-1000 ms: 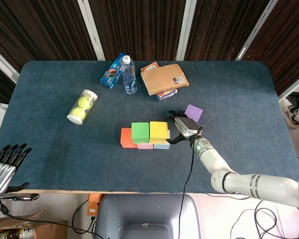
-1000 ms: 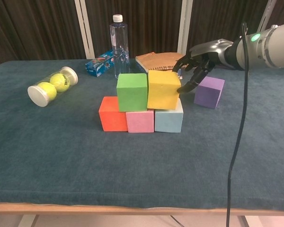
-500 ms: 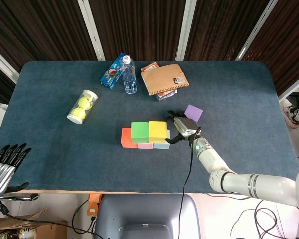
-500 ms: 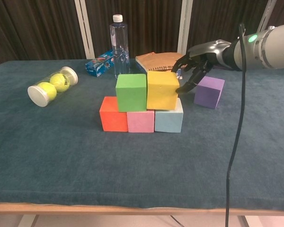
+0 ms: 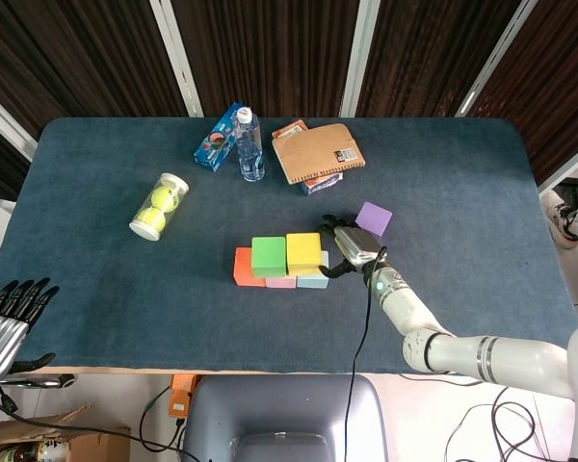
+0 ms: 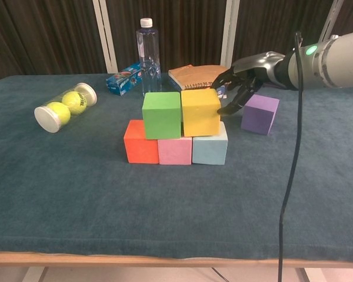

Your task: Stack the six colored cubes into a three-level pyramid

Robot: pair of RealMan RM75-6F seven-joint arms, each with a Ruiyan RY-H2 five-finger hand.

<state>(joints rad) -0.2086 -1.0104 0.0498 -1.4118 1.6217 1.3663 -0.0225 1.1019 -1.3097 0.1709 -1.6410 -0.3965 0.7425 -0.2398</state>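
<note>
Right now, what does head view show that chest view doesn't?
Head view only: the left hand, idle off the table's near-left corner.
Chest view only: the pyramid's side profile, green cube and yellow cube sitting on the red, pink and blue row.
Both: the right hand beside the yellow cube, and the purple cube on the table, unstacked.

The blue tabletop (image 5: 96, 192) carries a cube row (image 5: 279, 274) at centre, purple cube (image 5: 374, 218) at 2 o'clock, ball tube (image 5: 159, 206) at 10, bottle (image 5: 250, 146) at 12.

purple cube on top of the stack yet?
No, the purple cube sits on the table to the right of the stack, and only the green cube and yellow cube form the second level.
</note>
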